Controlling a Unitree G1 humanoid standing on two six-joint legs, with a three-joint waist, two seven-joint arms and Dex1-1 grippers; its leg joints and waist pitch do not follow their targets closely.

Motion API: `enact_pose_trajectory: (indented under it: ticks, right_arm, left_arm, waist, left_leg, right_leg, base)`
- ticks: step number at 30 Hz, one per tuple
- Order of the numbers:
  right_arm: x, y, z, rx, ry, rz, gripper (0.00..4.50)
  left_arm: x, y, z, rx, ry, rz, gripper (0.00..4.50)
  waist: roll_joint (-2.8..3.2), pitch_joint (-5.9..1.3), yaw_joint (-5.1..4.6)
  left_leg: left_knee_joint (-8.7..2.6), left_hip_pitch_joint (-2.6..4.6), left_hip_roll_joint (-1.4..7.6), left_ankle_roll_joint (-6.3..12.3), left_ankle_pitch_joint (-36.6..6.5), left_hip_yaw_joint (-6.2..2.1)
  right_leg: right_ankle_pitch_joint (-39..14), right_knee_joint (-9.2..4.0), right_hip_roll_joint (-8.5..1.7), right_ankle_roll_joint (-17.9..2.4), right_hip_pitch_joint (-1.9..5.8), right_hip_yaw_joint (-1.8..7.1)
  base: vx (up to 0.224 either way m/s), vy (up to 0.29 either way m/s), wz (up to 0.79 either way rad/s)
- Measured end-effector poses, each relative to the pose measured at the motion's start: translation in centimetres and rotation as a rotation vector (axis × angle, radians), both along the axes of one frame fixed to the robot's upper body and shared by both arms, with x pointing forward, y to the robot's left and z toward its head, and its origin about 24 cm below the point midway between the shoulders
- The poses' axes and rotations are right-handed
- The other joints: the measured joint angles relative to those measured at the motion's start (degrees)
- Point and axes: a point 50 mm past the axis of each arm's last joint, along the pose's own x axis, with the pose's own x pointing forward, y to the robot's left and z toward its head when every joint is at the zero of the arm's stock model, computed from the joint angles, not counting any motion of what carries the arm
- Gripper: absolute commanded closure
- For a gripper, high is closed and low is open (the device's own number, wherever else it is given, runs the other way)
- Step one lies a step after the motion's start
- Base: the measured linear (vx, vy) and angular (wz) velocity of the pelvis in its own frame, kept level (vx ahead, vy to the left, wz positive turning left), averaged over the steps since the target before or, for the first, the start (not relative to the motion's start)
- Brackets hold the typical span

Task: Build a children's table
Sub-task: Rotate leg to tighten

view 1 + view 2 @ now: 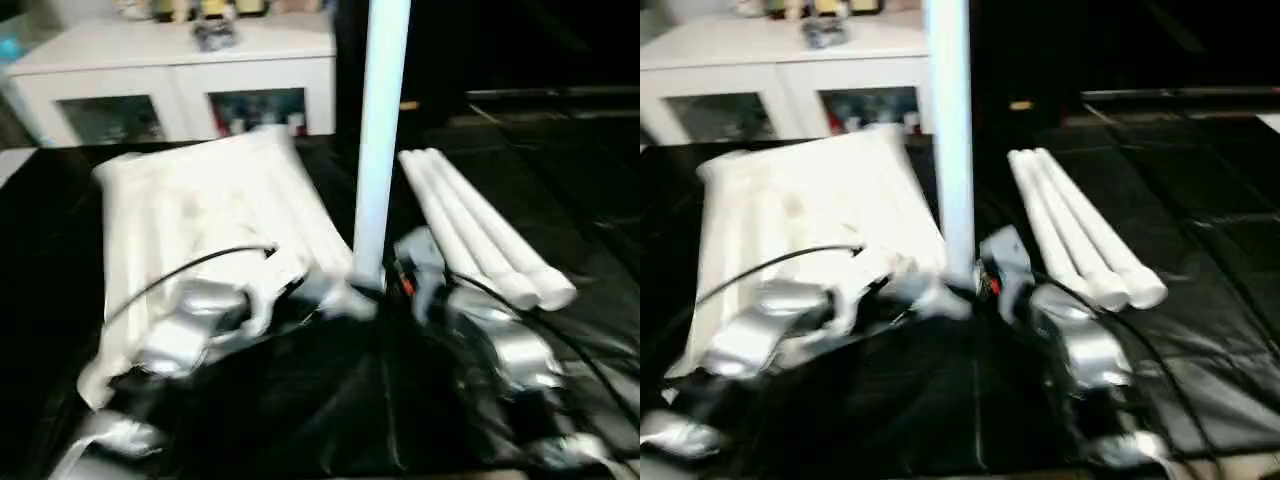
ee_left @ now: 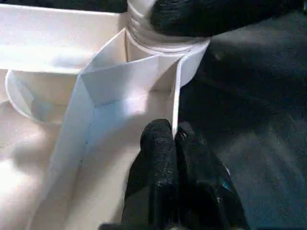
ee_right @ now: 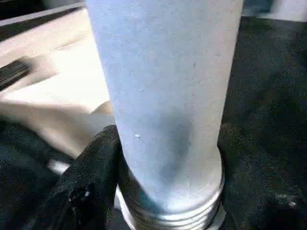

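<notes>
A white leg point(image 1: 380, 130) stands upright in the tabletop's point(image 1: 200, 210) corner socket. The right gripper point(image 3: 158, 191) clasps its threaded base; the left gripper point(image 2: 175, 143), closed, pinches the tabletop's rim. Light, stiff and slick plastic, likely best gripped low.

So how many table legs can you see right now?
4 for certain: one leg upright at the tabletop corner, three loose legs lying side by side on the right.

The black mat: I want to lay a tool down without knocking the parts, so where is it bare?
Bare mat lies in front between the two forearms, and to the right beyond the loose legs. It is crowded around the upright leg, where the tabletop, left gripper and right gripper meet.
</notes>
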Motion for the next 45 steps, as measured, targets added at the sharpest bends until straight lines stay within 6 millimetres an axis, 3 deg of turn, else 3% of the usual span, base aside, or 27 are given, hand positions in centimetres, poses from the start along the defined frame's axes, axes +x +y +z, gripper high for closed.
enact_pose_trajectory:
  ticks: [6,8,13,18,23,28,33,42,45]
  right_arm:
    - [0.9,1.0,0.2,-0.017,-0.012,-0.128,1.88]
    - [0.9,1.0,0.2,-0.017,-0.018,-0.128,1.32]
    - [0.7,1.0,0.3,-0.003,-0.031,-0.117,0.82]
    - [-0.5,-0.2,0.2,0.032,-0.034,-0.008,0.46]
    - [-1.5,-2.1,0.4,0.007,-0.023,0.164,0.04]
    - [-2.4,-3.2,0.7,-0.006,-0.007,0.313,0.04]
    - [-2.9,-4.1,1.1,-0.018,0.016,0.447,0.04]
    - [-3.2,-2.7,1.8,-0.053,-0.025,0.647,0.04]
    - [-3.5,-2.7,1.6,-0.063,0.0,0.704,0.31]
  left_arm:
    - [0.4,-1.1,0.1,-0.002,-0.011,0.098,4.5]
    - [0.4,-1.1,0.2,-0.001,-0.011,0.099,4.5]
    - [0.4,-1.1,0.3,0.008,-0.02,0.09,4.5]
    - [0.1,-0.1,0.4,0.027,-0.033,0.04,4.5]
    - [-0.3,1.1,0.4,0.041,-0.043,-0.041,4.5]
    - [-0.8,2.3,0.4,0.046,-0.053,-0.122,4.5]
    - [-1.6,3.4,0.4,0.047,-0.038,-0.242,4.5]
    - [-2.8,4.0,0.3,0.046,-0.01,-0.426,4.5]
    - [-3.0,3.9,0.4,0.051,-0.008,-0.466,4.5]
  waist:
    - [0.16,-0.1,-0.24]
    - [0.17,-0.11,-0.22]
    - [0.23,-0.08,-0.18]
    - [0.2,-0.06,-0.5]
    - [0.2,-0.05,0.01]
    - [0.15,-0.01,0.25]
    - [0.14,-0.01,1.35]
    - [-0.03,0.03,3.28]
    - [-0.13,0.04,3.41]
  left_leg:
    - [-0.03,-0.05,-0.02,0.0,0.0,-0.01]
    - [-0.03,-0.08,-0.02,0.01,0.0,-0.01]
    - [-0.04,-0.09,-0.01,0.02,0.0,-0.02]
    - [-0.09,-0.11,0.0,0.01,0.0,-0.02]
    - [-0.07,-0.09,-0.01,0.02,0.0,-0.03]
    - [-0.07,-0.09,0.02,0.02,0.0,-0.03]
    - [-0.06,-0.1,0.02,0.02,0.0,-0.02]
    - [-0.02,-0.11,0.02,0.03,0.0,0.03]
    - [0.02,-0.12,0.02,0.03,0.0,0.05]
  right_leg:
    - [0.1,-0.07,-0.01,-0.1,0.0,0.01]
    - [0.0,-0.1,-0.01,0.0,-0.01,0.01]
    - [0.0,-0.12,-0.01,0.0,-0.1,0.0]
    - [0.0,-0.13,0.01,0.0,-0.15,-0.01]
    - [0.0,-0.14,0.0,0.0,-0.2,-0.03]
    - [0.0,-0.12,0.0,0.0,-0.23,-0.06]
    - [0.0,-0.12,-0.01,0.0,-0.23,-0.06]
    - [0.0,-0.11,-0.06,0.0,-0.2,-0.04]
    - [0.0,-0.1,-0.08,0.0,-0.19,-0.04]
  base:
    - [0.0,0.0,0.0]
    - [0.0,0.0,0.0]
    - [0.0,0.0,0.0]
    - [0.0,0.0,0.0]
    - [0.0,0.0,0.0]
    - [0.0,0.0,0.0]
    - [0.0,0.0,0.0]
    - [0.0,0.0,0.0]
    - [0.0,0.0,0.0]
